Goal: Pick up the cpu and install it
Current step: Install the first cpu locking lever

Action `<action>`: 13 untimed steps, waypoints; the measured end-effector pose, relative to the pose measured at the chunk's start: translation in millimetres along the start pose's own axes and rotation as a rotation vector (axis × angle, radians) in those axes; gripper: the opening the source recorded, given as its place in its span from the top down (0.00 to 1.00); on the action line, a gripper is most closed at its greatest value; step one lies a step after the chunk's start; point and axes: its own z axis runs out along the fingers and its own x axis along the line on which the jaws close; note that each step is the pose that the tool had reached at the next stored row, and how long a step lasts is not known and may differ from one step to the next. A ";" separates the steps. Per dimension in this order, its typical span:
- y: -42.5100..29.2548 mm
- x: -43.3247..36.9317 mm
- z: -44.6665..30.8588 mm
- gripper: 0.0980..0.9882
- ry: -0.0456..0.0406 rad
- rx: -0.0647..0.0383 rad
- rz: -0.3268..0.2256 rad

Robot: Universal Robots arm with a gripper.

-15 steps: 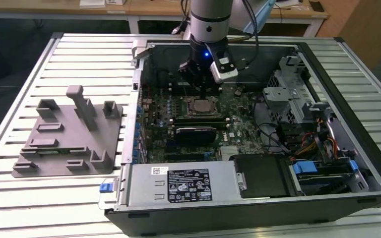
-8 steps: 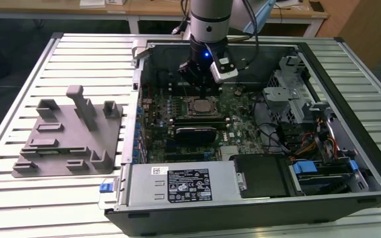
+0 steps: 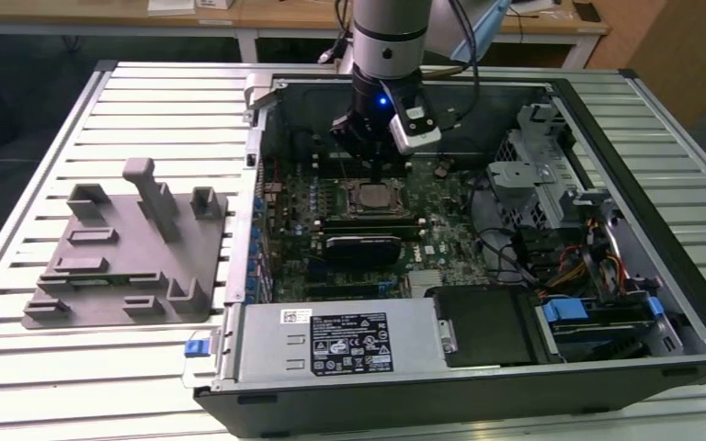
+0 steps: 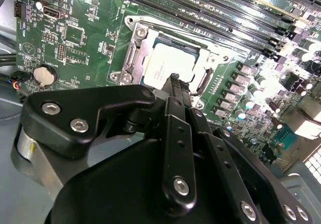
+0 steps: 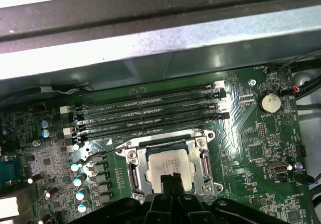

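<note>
The cpu (image 4: 161, 65), a silver-grey square chip, lies flat inside the metal-framed socket (image 4: 131, 58) on the green motherboard. It is also in the first wrist view (image 5: 168, 162) and in the exterior view (image 3: 375, 195). My gripper (image 4: 174, 79) hangs just above the cpu's near edge, its two black fingers pressed together with nothing between them. The same fingertips (image 5: 169, 178) overlap the chip's edge in the first wrist view. In the exterior view the gripper (image 3: 371, 168) stands upright over the socket inside the open computer case.
A grey plastic fixture block (image 3: 126, 248) sits on the slatted table at the exterior view's left. Memory slots (image 5: 150, 111) run beside the socket. The power supply (image 3: 328, 344), drive bays (image 3: 550, 184) and cables (image 3: 574, 266) crowd the case.
</note>
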 end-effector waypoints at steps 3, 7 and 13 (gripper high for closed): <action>0.0 0.0 0.0 0.99 0.0002 0.000 0.000; 0.0 0.0 0.0 0.99 0.0002 0.000 0.000; -0.5 2.5 -0.1 0.99 0.0002 0.000 0.000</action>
